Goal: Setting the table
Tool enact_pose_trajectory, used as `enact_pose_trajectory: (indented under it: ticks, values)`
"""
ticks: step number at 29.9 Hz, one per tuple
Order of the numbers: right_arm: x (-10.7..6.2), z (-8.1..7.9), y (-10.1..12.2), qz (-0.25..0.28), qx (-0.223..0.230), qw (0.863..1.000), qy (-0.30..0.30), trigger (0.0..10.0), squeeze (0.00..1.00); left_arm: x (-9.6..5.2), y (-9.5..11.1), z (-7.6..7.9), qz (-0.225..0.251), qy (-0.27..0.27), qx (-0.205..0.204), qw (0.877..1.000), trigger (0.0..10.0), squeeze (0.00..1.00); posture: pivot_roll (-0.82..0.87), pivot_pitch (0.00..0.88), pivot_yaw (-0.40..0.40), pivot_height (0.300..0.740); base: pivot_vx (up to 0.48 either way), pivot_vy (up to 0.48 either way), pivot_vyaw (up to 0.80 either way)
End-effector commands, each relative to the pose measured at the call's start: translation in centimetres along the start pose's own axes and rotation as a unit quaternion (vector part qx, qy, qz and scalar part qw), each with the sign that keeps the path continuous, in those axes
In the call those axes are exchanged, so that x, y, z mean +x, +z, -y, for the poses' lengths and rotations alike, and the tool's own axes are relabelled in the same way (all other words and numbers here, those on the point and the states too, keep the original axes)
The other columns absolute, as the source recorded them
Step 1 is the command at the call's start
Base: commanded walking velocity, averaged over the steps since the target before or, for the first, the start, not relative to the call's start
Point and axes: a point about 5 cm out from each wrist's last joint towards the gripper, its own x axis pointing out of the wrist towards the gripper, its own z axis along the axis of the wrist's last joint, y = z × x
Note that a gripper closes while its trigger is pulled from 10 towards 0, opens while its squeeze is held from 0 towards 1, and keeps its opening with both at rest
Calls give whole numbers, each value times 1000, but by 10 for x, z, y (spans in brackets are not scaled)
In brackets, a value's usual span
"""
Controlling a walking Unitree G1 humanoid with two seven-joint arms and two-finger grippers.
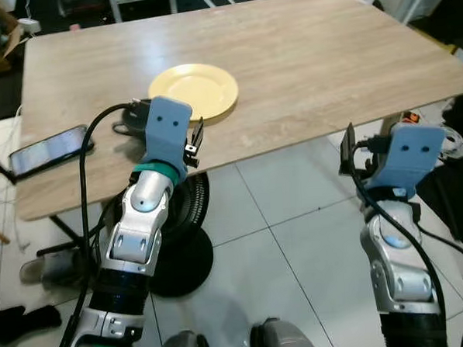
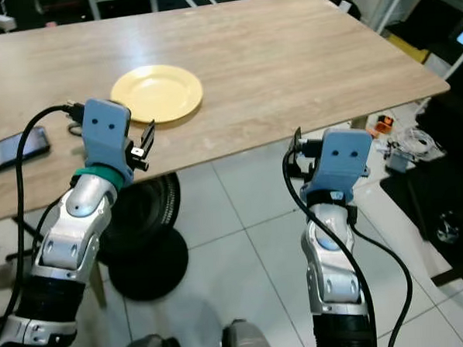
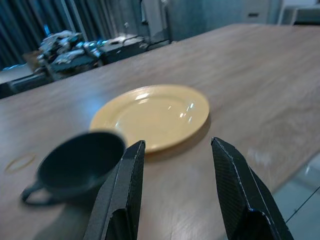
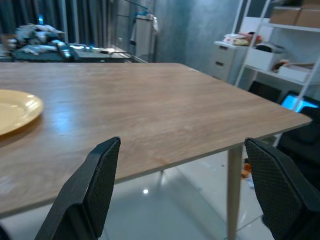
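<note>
Round yellow plate (image 1: 194, 91), glossy, shallow, with a gently raised rim, flat on the wooden bench (image 1: 311, 53) near the front edge, toward the robot's left half. Catches pale window glare on its inner face in the left wrist view (image 3: 155, 116); nothing on it. Dark cup (image 3: 77, 165) with a small loop handle just beside the plate, on the side nearer the bench's front edge, blurred in the wrist view; cannot tell whether cup and plate touch. Mostly hidden behind the left arm's blue housing in the head views.

Left gripper (image 3: 177, 187) raised over the bench's front edge, pointed at the plate and cup, fingers (image 3: 122, 200) apart and holding nothing, plate rim visible between them. Black cable looping from its wrist.

Right gripper (image 4: 185, 192) well off to the right, out over the tiled floor (image 1: 297, 240) just short of the bench edge, fingers (image 4: 92, 195) spread wide and holding nothing, bench surface and a bench leg visible between them.

Dark smartphone (image 1: 49, 150) flat on the bench's front left corner, well apart from the plate. Black round pedestal base (image 1: 181, 254) on the floor under the bench.
</note>
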Motion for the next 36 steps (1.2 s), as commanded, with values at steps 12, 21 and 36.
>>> enact_pose_trajectory:
  ticks: [12,21,36]
  values:
    - [-2,5,-3,-10,-12,1000,-11,10000,0,4,-2,8,-3,-13,-5,1000,10000,0,-98,0,62,740,-297,0,0]
    - [-2,5,-4,-11,-13,1000,-10,10000,0,6,-2,9,1,-16,-4,1000,10000,0,-98,0,61,740,-292,0,0]
    - [-1,5,-3,-12,-14,1000,-6,10000,0,7,-1,14,1,-23,-19,1000,10000,0,-103,0,62,740,-129,0,0]
